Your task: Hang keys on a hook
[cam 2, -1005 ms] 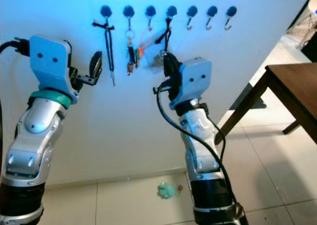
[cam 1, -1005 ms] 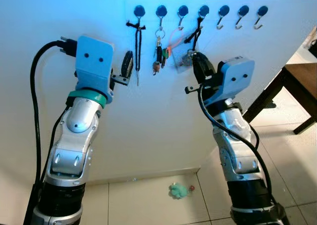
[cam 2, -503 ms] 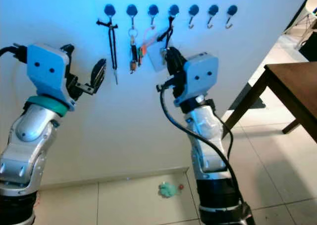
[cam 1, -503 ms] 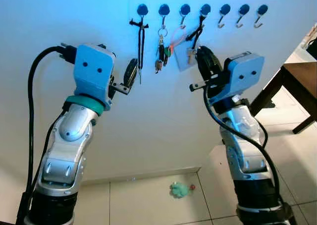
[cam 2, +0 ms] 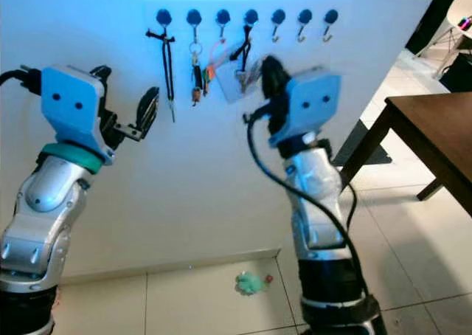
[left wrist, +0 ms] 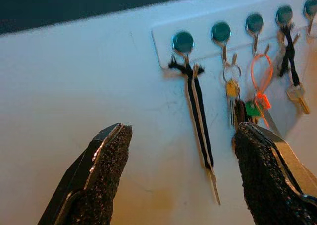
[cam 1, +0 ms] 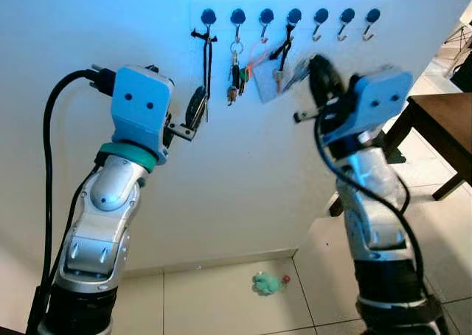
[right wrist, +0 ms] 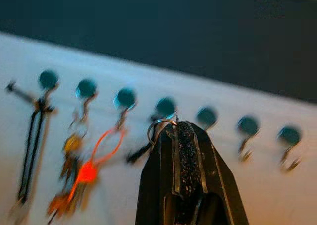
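**Ring at the fingertips, free hooks beside and above**

Keys hang from the right gripper (right wrist: 179, 136), whose fingers are pressed together on a small metal key ring (right wrist: 159, 128) that pokes out at their tips. In the head views that gripper (cam 1: 318, 69) is raised close to the white wall, with a blurred bunch of keys (cam 1: 295, 72) dangling just beside it toward the robot's left.

A row of 7 hooks runs along the rail (cam 1: 221, 4). 4 on the robot's left carry things: a black cord (cam 1: 207, 58), a key bunch (cam 1: 235, 73), an orange loop (cam 1: 257, 54) and a black strap with a key (cam 1: 284, 51). 3 on the right look bare, and the nearest free hook (cam 1: 319, 23) sits above the right gripper and near it, so the ring likely has to rise and then drop over the upturned tip. The right arm is plainly the nearer one.

The left gripper (left wrist: 181, 173) hovers with fingers wide apart, holding nothing, facing the cord.

Motion blur smears the right arm, the keys and the hooks in the right wrist view, so whether the ring is level with a hook or already touching one cannot be told.
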Motion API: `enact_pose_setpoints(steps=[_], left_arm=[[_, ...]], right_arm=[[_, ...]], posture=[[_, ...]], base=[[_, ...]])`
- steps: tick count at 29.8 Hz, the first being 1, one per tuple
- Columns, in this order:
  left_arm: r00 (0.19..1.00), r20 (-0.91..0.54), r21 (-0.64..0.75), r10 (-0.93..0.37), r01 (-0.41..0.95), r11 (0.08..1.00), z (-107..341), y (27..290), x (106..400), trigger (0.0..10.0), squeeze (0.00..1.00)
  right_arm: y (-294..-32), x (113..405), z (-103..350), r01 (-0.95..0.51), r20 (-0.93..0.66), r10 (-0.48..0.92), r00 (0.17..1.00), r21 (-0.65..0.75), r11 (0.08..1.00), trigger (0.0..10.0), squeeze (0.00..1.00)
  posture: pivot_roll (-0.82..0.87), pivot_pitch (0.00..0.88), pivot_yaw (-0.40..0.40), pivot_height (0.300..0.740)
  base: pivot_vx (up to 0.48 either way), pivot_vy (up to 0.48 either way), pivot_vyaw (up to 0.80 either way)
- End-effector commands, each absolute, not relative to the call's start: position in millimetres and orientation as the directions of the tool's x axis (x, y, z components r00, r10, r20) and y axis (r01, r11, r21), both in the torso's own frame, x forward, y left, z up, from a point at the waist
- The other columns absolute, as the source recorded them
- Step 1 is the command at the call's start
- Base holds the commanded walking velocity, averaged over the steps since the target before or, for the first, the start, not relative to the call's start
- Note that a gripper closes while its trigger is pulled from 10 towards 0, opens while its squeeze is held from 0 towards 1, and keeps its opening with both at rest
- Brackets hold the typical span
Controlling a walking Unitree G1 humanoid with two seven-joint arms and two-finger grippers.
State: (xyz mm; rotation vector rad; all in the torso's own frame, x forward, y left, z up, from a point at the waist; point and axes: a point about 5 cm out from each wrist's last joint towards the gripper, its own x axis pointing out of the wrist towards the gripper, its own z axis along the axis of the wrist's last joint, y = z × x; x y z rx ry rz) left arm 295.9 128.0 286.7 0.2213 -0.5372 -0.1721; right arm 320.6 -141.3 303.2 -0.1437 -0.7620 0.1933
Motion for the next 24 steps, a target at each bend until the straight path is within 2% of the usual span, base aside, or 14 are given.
enact_pose_setpoints(steps=[1,6,15,24], left_arm=[[0.830,0.511,0.249,-0.225,0.108,0.963,295.5,125.4,294.6,10.0,0.00],[0.753,0.570,0.275,-0.329,0.202,0.940,323.8,105.9,291.1,10.0,0.00],[0.673,0.627,0.250,-0.391,0.302,0.920,347.8,84.0,283.7,10.0,0.00],[0.666,0.628,0.241,-0.403,0.326,0.914,351.7,80.8,280.2,10.0,0.00]], right_arm=[[-148.6,321.1,310.6,-0.098,0.685,0.196,0.701,-0.180,0.979,10.0,0.00],[-157.9,344.2,310.4,-0.144,0.642,0.153,0.751,-0.066,0.987,10.0,0.00],[-155.8,366.4,296.8,-0.178,0.575,0.167,0.801,-0.038,0.983,10.0,0.00],[-154.2,374.3,308.4,-0.204,0.593,0.197,0.781,-0.055,0.977,10.0,0.00]], posture=[[-0.13,0.056,0.029,0.740],[-0.13,0.064,0.026,0.740],[-0.13,0.081,0.023,0.740],[-0.12,0.088,0.020,0.740]], base=[[0.000,0.000,0.00],[0.000,0.000,0.00],[0.000,0.000,0.00],[0.000,0.000,0.00]])
